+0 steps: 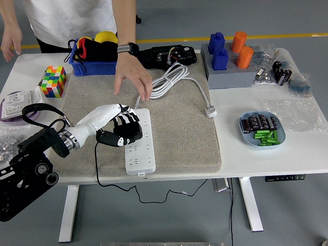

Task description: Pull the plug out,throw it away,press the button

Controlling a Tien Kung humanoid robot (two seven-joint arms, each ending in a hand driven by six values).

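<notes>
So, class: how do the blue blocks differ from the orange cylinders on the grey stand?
The blue blocks are squarish with a small knob on top; the orange cylinders are round and smooth-topped. The blue blocks sit left, the orange cylinders right. Both come in pairs, standing upright on the grey stand.

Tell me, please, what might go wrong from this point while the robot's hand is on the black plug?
The person's hand reaches down beside the power strip, close to the left hand gripping the black plug; a pull could bring the two into contact. The strip lies loose on the mat, so it may lift or slide with the plug. The plug's black cord trails off the table edge and could snag.
</notes>
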